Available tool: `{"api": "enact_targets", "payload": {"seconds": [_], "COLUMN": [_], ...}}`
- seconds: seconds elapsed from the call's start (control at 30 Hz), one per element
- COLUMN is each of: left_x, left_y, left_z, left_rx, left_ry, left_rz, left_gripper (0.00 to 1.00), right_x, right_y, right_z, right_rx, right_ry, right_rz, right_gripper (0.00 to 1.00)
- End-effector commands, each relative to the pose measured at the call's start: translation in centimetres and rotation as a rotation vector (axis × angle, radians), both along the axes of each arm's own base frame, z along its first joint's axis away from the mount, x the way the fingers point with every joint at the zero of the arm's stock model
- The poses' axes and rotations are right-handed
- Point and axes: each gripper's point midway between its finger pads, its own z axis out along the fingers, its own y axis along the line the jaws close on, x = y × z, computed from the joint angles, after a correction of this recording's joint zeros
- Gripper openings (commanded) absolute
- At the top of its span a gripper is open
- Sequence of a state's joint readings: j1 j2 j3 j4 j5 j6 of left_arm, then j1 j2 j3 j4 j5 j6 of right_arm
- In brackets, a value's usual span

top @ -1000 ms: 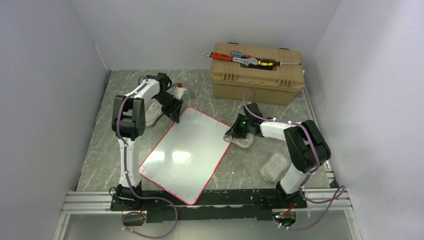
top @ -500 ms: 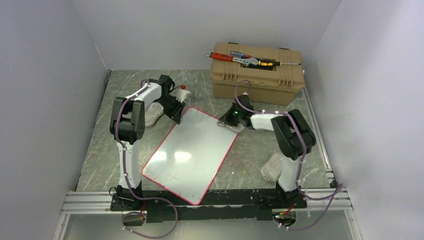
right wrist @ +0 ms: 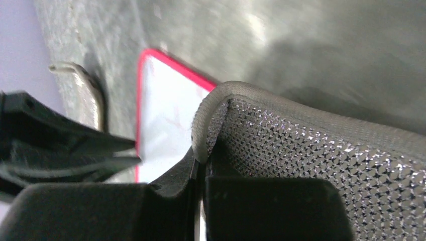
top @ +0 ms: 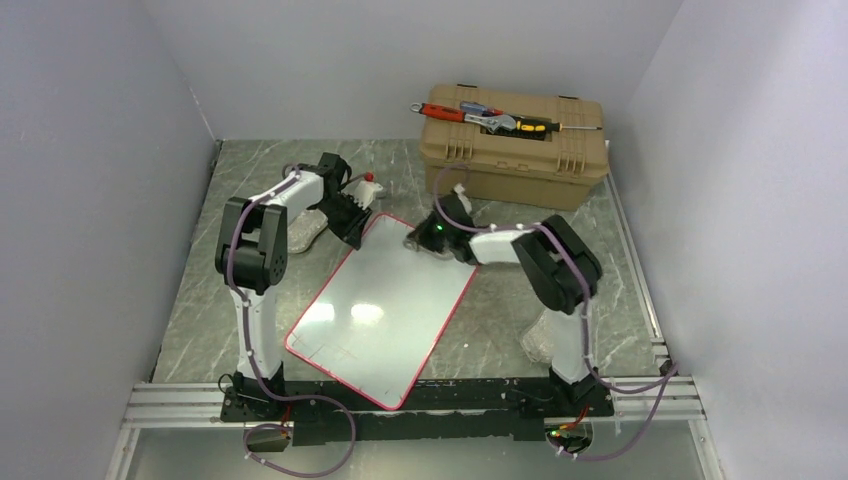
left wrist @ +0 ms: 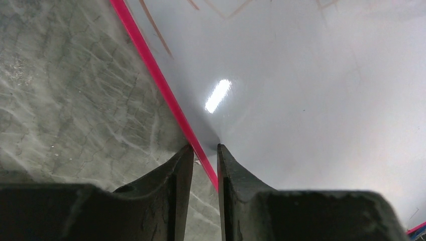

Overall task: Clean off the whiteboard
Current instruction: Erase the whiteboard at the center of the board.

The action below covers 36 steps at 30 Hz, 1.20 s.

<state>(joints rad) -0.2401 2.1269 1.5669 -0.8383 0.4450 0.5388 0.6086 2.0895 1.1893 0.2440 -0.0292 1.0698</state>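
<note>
Whiteboard (top: 385, 310) flat and aslant on the marbled worktop (top: 200, 320), red rim near its far left corner between the narrowed fingers of the left pincer (left wrist: 206, 150). Right pincer (top: 425, 240) clamped shut on a grey mesh pad (right wrist: 301, 165), now at the board's far edge; a second ago, out on the worktop beside its right edge.

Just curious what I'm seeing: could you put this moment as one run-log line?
left gripper: closing on whiteboard rim | right gripper: shut on mesh pad at board's far edge | pen marks: visible
</note>
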Motion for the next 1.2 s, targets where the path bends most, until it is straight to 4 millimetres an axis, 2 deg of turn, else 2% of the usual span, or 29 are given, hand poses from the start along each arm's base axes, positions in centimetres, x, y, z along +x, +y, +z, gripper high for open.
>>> {"api": "enact_targets", "payload": {"seconds": [0.0,0.03,0.1,0.2,0.3,0.33,0.37,0.4,0.47,0.57,0.63,0.7,0.73,0.8,0.9,0.93,0.97,1.03,1.1,1.17], "left_x": [-8.8,-8.9,-9.7,-10.5,-11.0,-11.3,-11.4,-11.5,-11.6,-11.6,-11.9,-12.2,-12.4,-12.5,-12.6,-12.6,-12.6,-12.6,-12.6,-12.7], "left_y": [0.9,0.8,0.7,0.3,-0.1,-0.2,-0.2,-0.3,-0.2,-0.1,0.0,-0.1,-0.1,-0.2,-0.3,-0.3,-0.3,-0.3,-0.3,-0.4], "left_z": [-5.7,-5.6,-5.6,-5.8,-6.1,-6.3,-6.4,-6.4,-6.4,-6.1,-6.1,-6.2,-6.2,-6.3,-6.2,-6.2,-6.2,-6.2,-6.2,-6.1], "left_rx": [0.093,0.088,0.086,0.079,0.071,0.074,0.077,0.078,0.083,0.087,0.086,0.081,0.076,0.067,0.059,0.058,0.059,0.059,0.056,0.052], "left_ry": [0.308,0.307,0.32,0.342,0.368,0.376,0.38,0.38,0.375,0.366,0.373,0.387,0.394,0.391,0.389,0.389,0.385,0.386,0.389,0.394], "left_rz": [-0.068,-0.075,-0.093,-0.113,-0.115,-0.115,-0.117,-0.119,-0.123,-0.131,-0.133,-0.131,-0.13,-0.129,-0.13,-0.132,-0.134,-0.134,-0.129,-0.127], "left_gripper": [0.31,0.31,0.31,0.31,0.31,0.3,0.3,0.29,0.29,0.29,0.27,0.25,0.25,0.22,0.2,0.2,0.2,0.2,0.19,0.19], "right_x": [-8.9,-10.3,-12.2,-12.6,-10.8,-10.1,-8.9,-6.6,-4.2,-2.6,-3.2,-4.9,-6.4,-8.9,-13.6,-14.2,-14.3,-13.3,-10.8,-7.6], "right_y": [-12.0,-13.6,-15.7,-16.0,-13.6,-12.6,-10.7,-8.3,-4.9,-2.2,-2.7,-4.9,-6.5,-9.8,-15.0,-15.8,-16.1,-15.5,-13.9,-11.4], "right_z": [-7.7,-8.0,-8.2,-7.9,-7.3,-7.9,-7.6,-6.6,-5.9,-5.9,-6.3,-6.7,-7.0,-6.1,-7.0,-7.0,-7.0,-7.0,-6.8,-6.5], "right_rx": [-0.263,-0.273,-0.278,-0.298,-0.291,-0.287,-0.266,-0.248,-0.259,-0.257,-0.27,-0.311,-0.336,-0.343,-0.364,-0.363,-0.362,-0.358,-0.368,-0.367], "right_ry": [0.239,0.254,0.277,0.268,0.245,0.259,0.255,0.229,0.212,0.223,0.238,0.25,0.266,0.259,0.289,0.291,0.288,0.284,0.266,0.235], "right_rz": [-0.123,-0.136,-0.135,-0.117,-0.11,-0.106,-0.087,-0.074,-0.05,-0.02,-0.018,-0.027,-0.036,-0.074,-0.133,-0.144,-0.15,-0.144,-0.127,-0.106], "right_gripper": [0.0,0.0,0.0,0.0,0.0,0.0,0.0,0.0,0.0,0.0,0.0,0.0,0.0,0.0,0.0,0.0,0.0,0.0,0.0,0.0]}}
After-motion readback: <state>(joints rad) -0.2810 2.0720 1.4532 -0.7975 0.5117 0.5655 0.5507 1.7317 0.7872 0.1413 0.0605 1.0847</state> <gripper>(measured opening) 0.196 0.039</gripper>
